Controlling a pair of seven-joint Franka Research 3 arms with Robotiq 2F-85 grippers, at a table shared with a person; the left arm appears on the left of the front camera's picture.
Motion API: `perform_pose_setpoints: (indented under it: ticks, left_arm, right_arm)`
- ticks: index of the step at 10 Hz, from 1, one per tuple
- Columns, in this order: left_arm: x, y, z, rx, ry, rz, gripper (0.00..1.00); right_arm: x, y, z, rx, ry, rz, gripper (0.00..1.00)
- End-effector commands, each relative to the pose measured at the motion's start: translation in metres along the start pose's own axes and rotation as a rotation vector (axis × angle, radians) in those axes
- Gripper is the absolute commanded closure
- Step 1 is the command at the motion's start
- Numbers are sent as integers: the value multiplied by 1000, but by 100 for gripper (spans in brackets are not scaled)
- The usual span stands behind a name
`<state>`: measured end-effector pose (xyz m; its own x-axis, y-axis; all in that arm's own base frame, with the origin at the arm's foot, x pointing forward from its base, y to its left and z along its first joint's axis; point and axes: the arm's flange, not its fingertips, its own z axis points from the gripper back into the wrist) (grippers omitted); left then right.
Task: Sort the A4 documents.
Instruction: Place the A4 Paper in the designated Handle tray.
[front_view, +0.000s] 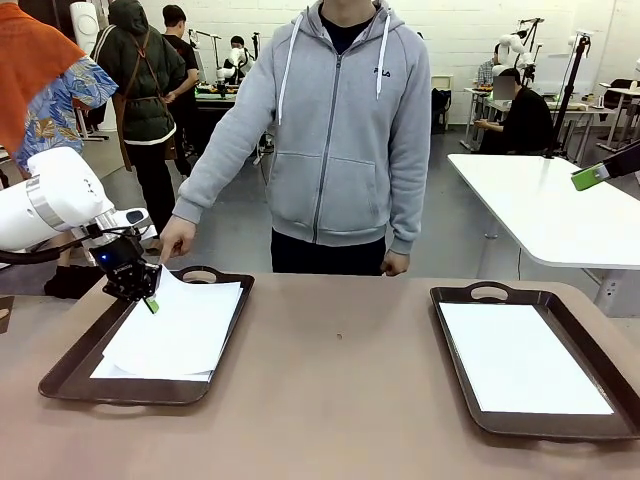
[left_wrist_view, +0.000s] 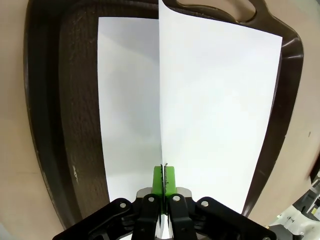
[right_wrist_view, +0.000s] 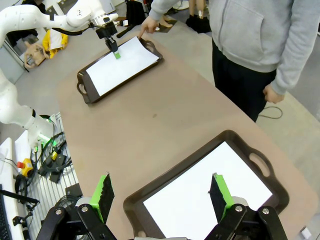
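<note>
- Front view: the left gripper (front_view: 147, 298) pinches the left edge of the top sheet (front_view: 185, 325) over the left tray (front_view: 60, 375), lifting that edge (a second sheet lies flat beneath). The person's hand (front_view: 176, 238) points down at the tray's far corner. Another sheet (front_view: 520, 358) lies in the right tray (front_view: 455, 390).
- Left wrist view: green pads (left_wrist_view: 170, 182) pressed together on the sheet's edge — paper stands upright between them.
- Right wrist view: the right gripper (right_wrist_view: 162, 197) hangs spread wide above the right tray — touching nothing.

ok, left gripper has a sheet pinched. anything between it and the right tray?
Nothing visible. The left gripper holds the sheet over the left tray; the tabletop toward the right tray is bare. The person's hand is behind the left tray.
</note>
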<state>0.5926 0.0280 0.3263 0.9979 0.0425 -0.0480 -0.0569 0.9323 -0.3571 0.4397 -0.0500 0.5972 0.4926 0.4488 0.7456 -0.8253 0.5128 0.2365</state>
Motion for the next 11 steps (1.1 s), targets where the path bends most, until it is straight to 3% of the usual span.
perform_pose_setpoints:
  ticks: [1,2,3,4,5,6,7,8,9,10,11]
  left_arm:
    - [5,-1,3,34,10,-2,99]
    - [6,-2,7,45,14,-15,80]
    - [6,-2,10,62,19,-17,80]
    - [6,0,13,81,25,-18,60]
    - [6,0,17,99,36,-20,77]
    - [7,0,19,111,51,-25,41]
    - [8,1,19,126,58,-29,57]
    - [10,0,19,131,57,-34,22]
    - [11,-1,19,133,54,-39,38]
    - [12,-1,19,146,58,-35,2]
    - [12,-2,19,157,57,-32,18]
  right_arm:
    - [-1,1,-1,3,3,-2,0]
    - [-1,1,-1,3,3,-2,0]
    - [-1,1,-1,3,3,-2,0]
    - [-1,1,-1,3,3,-2,0]
    - [-1,1,-1,3,3,-2,0]
    - [-1,1,-1,3,3,-2,0]
    - [-1,1,-1,3,3,-2,0]
    - [-1,1,-1,3,3,-2,0]
    - [-1,1,-1,3,3,-2,0]
    - [-1,1,-1,3,3,-2,0]
    - [-1,1,-1,3,3,-2,0]
